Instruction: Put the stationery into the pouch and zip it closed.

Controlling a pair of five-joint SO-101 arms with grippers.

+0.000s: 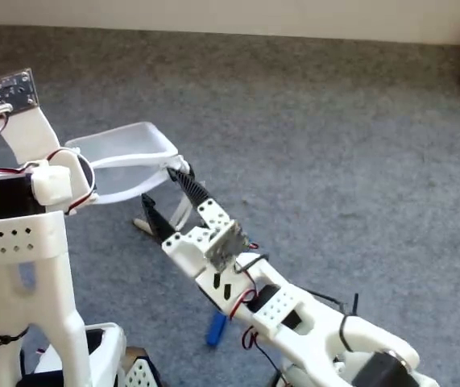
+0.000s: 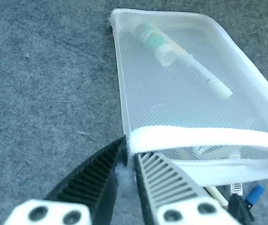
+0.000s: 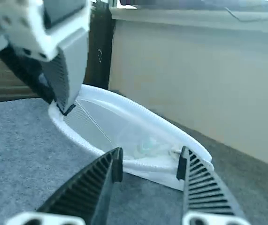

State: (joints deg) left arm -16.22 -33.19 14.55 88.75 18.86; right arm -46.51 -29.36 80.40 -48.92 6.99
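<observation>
On my overhead feed the grey carpet [image 1: 334, 121] takes up most of the table. The left arm [image 1: 28, 234] stands at the carpet's left edge, and the right arm [image 1: 294, 314] comes in from the near right corner.

The pouch [image 1: 125, 149] is translucent white mesh. It lies on the left side of the carpet, well short of the far edge, with its mouth gaping toward the right arm.

My left gripper [image 2: 128, 151] has its jaws pinched shut on the white rim at one end of the pouch's mouth. My right gripper [image 1: 159, 185] sits just at the mouth with its jaws spread apart and nothing between them. On its wrist camera I see the opening framed between the two black fingers [image 3: 101, 183].

Inside the pouch a white stick with a green band [image 2: 171, 49] lies toward the closed end.

A pale thin item [image 1: 142, 226] lies on the carpet just beside the mouth, but I cannot tell what it is. A small blue piece [image 1: 216, 329] lies under the right arm near the near edge.
</observation>
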